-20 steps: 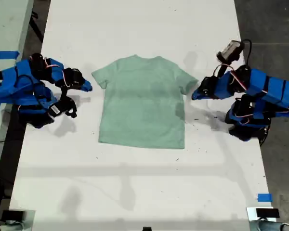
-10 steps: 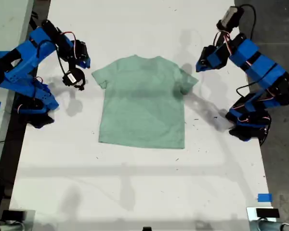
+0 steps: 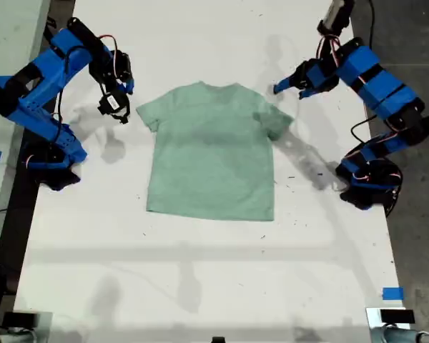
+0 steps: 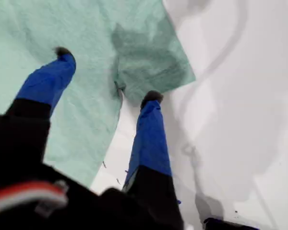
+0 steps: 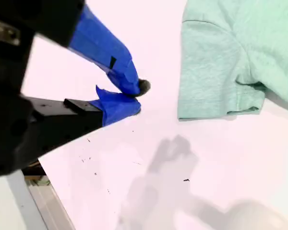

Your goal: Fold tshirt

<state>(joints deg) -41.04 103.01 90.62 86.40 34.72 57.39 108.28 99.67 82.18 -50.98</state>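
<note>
The pale mint-green tshirt (image 3: 211,153) lies flat and spread out in the middle of the white table, collar toward the far edge. My first gripper (image 3: 280,86) hangs open above the sleeve at the exterior view's right. In the first wrist view my first gripper (image 4: 108,74) has its two blue fingers apart over that tshirt (image 4: 19,28) sleeve, holding nothing. My second gripper (image 3: 129,87) is shut and empty, just off the sleeve at the exterior view's left. The second wrist view shows my second gripper (image 5: 139,98) over bare table beside the tshirt (image 5: 216,67).
The white table (image 3: 200,271) stretches toward the near edge. Both arm bases stand at its sides in the exterior view. A blue tape mark (image 3: 392,293) sits near the exterior view's lower right corner. Dark floor lies beyond the table's edge at the exterior view's right.
Both arms have lifted off the table and swung toward the far side. My first gripper now reaches over the sleeve; my second gripper hangs beside the other sleeve.
</note>
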